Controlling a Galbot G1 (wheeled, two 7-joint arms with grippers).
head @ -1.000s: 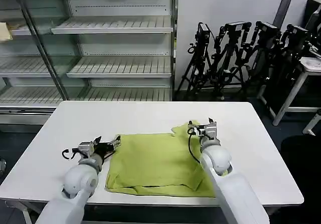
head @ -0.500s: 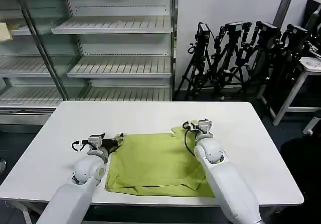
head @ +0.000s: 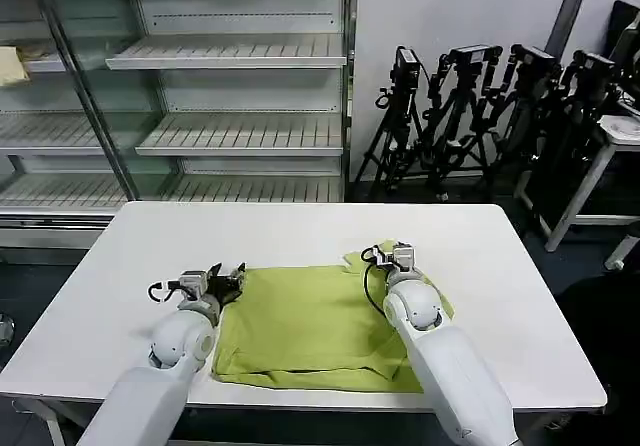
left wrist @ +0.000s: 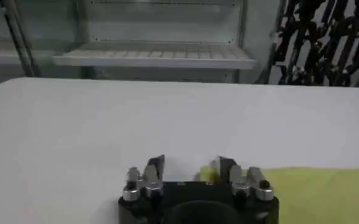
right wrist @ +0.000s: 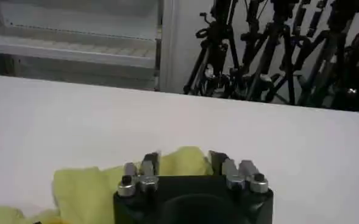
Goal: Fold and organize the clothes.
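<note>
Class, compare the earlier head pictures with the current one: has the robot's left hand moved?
Yes. The left hand has slid rightward along the table, closing on the far-left corner of the T-shirt.

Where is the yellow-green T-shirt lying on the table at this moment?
In the head view, the lime yellow-green cotton T-shirt lies flat on the near half of the white table, between the left hand at its far left corner and the right hand at its far right corner.

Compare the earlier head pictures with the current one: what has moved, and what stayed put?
The left gripper slid rightwards to the lime yellow-green cotton T-shirt, reaching its far left corner. The right gripper crept slightly leftwards over the far right sleeve. Both jaws are open, nothing grasped. The shirt and white table stayed put.
</note>
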